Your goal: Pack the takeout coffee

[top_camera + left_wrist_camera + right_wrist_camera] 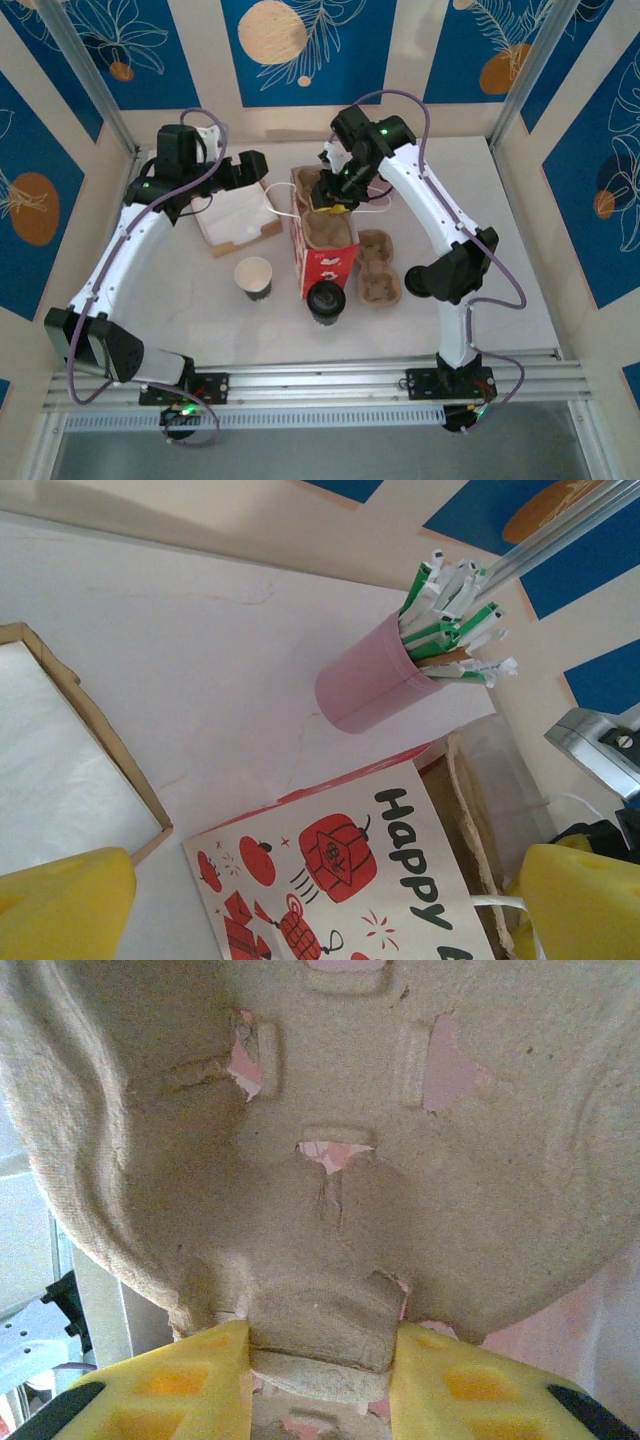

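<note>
The carrier [330, 1160] is rough brown pulp, its cut slots showing pink. The right pincer [320, 1360] grips its middle ridge. It sits under that pincer in the red bag's [325, 268] mouth, long axis running front to back. The left pincer [320, 910] gapes wide, holding nothing.

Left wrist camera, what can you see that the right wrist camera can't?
Left wrist, not right wrist: a pink cup of straws, a paper bag with red pictures, a shallow box of white paper and the white table. Right wrist, not left wrist: a brown cardboard cup tray, very close up. Both: yellow fingers at the bottom. The left gripper is open; the right gripper pinches the cup tray's middle ridge.
</note>
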`<action>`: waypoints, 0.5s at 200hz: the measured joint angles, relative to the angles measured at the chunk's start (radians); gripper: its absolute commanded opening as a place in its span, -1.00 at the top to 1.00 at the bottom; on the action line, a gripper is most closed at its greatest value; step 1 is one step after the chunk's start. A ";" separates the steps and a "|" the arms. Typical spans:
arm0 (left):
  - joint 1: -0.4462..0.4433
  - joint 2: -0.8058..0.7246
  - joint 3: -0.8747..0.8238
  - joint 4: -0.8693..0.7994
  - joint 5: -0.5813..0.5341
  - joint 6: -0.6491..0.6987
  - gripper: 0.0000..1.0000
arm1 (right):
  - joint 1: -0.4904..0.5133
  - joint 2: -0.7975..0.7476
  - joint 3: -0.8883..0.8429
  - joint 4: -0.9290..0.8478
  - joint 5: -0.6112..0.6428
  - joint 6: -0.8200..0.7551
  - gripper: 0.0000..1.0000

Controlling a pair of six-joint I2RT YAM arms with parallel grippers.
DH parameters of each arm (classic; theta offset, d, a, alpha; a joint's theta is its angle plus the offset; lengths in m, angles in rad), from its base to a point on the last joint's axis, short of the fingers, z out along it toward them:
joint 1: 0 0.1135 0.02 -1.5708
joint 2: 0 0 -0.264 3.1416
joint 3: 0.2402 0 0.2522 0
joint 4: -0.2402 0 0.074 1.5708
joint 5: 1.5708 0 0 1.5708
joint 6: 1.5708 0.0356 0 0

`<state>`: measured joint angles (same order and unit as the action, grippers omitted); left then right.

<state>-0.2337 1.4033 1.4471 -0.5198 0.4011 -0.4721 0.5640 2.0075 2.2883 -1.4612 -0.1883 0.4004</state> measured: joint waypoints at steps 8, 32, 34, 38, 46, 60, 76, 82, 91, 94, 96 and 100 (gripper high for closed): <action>0.000 -0.001 -0.008 0.003 0.000 0.000 -0.96 | 0.005 0.005 0.006 -0.003 0.005 0.000 0.26; 0.000 -0.007 -0.026 0.005 0.001 0.000 -0.95 | 0.019 0.021 0.039 -0.025 0.024 0.000 0.26; 0.000 -0.008 -0.028 0.005 0.001 0.000 -0.95 | 0.020 0.023 0.042 -0.027 0.026 0.000 0.26; 0.000 -0.010 -0.031 0.005 0.002 0.000 -0.95 | 0.023 0.026 0.049 -0.031 0.030 0.000 0.26; 0.000 -0.014 -0.035 0.005 0.003 0.000 -0.95 | 0.029 0.034 0.061 -0.038 0.038 0.000 0.26; 0.000 -0.023 -0.039 0.005 0.003 0.000 -0.95 | 0.038 0.047 0.084 -0.052 0.056 0.000 0.26; 0.000 -0.032 -0.042 0.008 0.003 0.000 -0.95 | 0.048 0.063 0.107 -0.068 0.076 0.000 0.26; 0.000 -0.035 -0.044 0.008 0.003 0.000 -0.95 | 0.051 0.068 0.115 -0.075 0.084 0.000 0.26; 0.000 -0.039 -0.047 0.008 0.003 0.000 -0.95 | 0.057 0.076 0.127 -0.085 0.097 0.000 0.26; 0.000 -0.040 -0.048 0.009 0.003 0.000 -0.95 | 0.058 0.078 0.130 -0.088 0.101 0.000 0.26; 0.000 -0.041 -0.049 0.009 0.004 0.000 -0.95 | 0.059 0.079 0.132 -0.089 0.101 0.000 0.26; 0.000 -0.042 -0.050 0.008 0.003 0.000 -0.95 | 0.062 0.080 0.136 -0.093 0.108 0.000 0.26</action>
<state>-0.2337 1.3617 1.3972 -0.5114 0.4046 -0.4721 0.6262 2.0880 2.4241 -1.5539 -0.0803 0.4007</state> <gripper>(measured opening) 0.975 0.371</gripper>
